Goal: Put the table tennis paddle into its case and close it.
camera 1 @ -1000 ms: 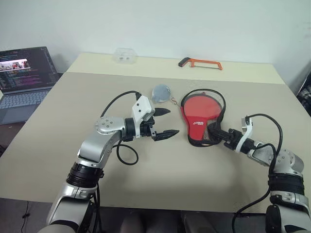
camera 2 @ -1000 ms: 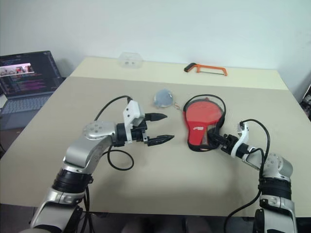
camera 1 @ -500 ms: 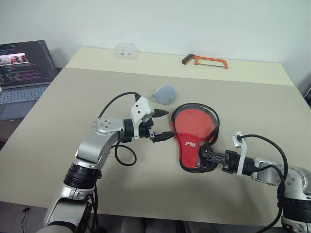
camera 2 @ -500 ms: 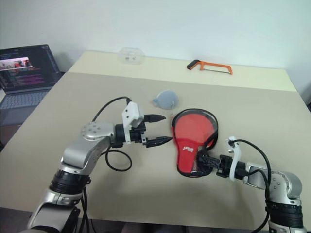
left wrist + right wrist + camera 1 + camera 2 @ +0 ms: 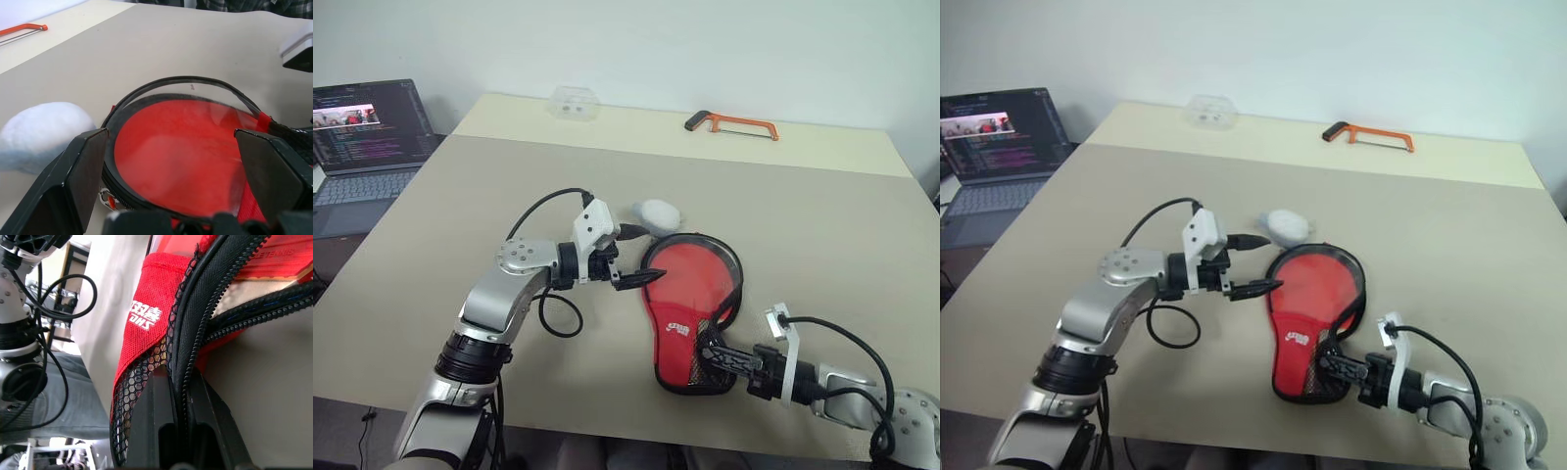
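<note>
Right claw (image 5: pixel 717 354) clamped on mesh-pocketed red case (image 5: pixel 690 305), dragged nearer, left claw (image 5: pixel 634 255) spread apart

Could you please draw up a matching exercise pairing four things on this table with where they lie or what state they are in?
Things:
1. case
2. hacksaw
3. left pincer
4. right pincer

Places or states:
A. open, fingers at the round end of the red pouch
B. far side of the table, orange frame
C. shut on the narrow mesh end of the pouch
D. lying on the table between the two arms, zip open

Pairs: 1-D, 2-B, 3-A, 4-C
</note>
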